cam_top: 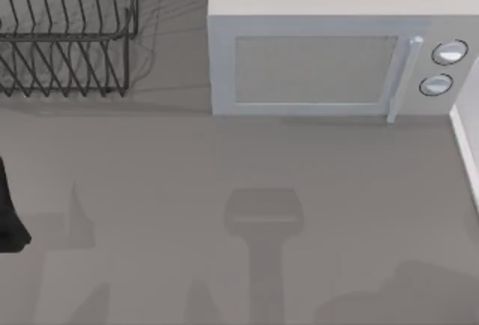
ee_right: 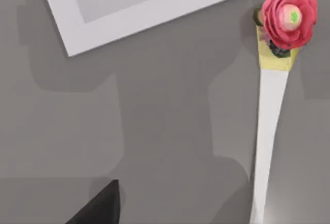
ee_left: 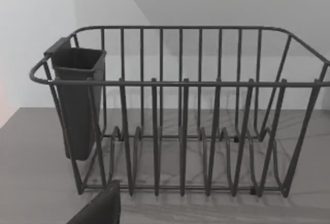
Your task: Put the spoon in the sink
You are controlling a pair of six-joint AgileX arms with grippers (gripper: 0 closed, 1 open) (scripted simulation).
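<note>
One spoon [ee_right: 270, 115] lies flat on the grey table [cam_top: 224, 190] below the right wrist camera, white-handled, with one pink rose ornament [ee_right: 289, 17] at its end, near a corner of the one white sink [cam_top: 329, 48]. Whether the right gripper's fingers are apart or together, I cannot tell. The left arm [cam_top: 9, 213] sits at the table's left edge, facing one wire dish rack [ee_left: 180, 115] carrying one dark cup-shaped holder [ee_left: 77, 100]; its grip state is also unclear.

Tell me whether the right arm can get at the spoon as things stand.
Probably yes. In the right wrist view the spoon lies flat on bare countertop beside the sink, nothing covering its white handle.
</note>
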